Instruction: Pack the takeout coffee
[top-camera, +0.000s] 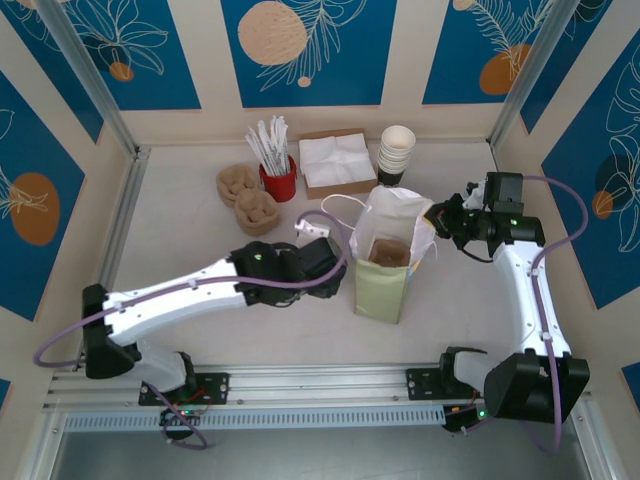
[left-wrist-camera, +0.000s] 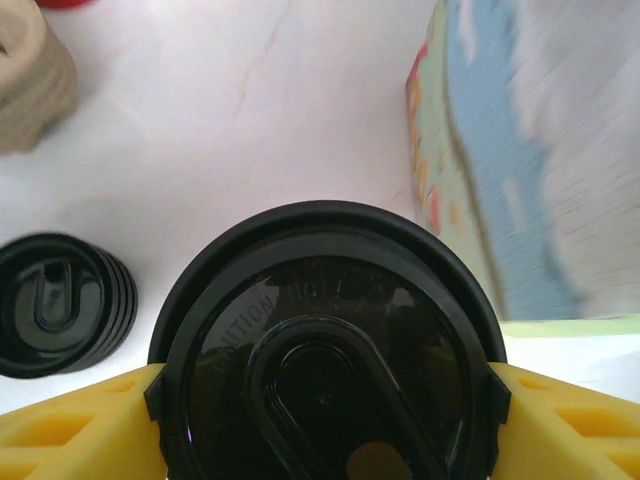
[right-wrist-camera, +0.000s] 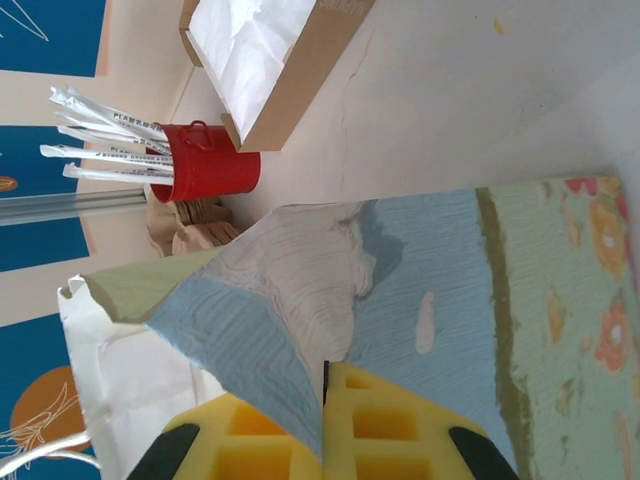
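**Left gripper loaded, coffee not yet in the bag**

Risks, as I judge them: a hold taken at the lid could pop it off. The cup could snag the bag's rim and tip the bag. Thin paper could slip from the pinch.

Entry 1: left gripper (left-wrist-camera: 330, 410), fingers part-way apart, clamped on the black lid of the takeout coffee (left-wrist-camera: 330, 330), just left of the paper bag (top-camera: 385, 265) and outside it.

Entry 2: right gripper (right-wrist-camera: 325, 425), closed, pinching the bag's upper edge on its right side.
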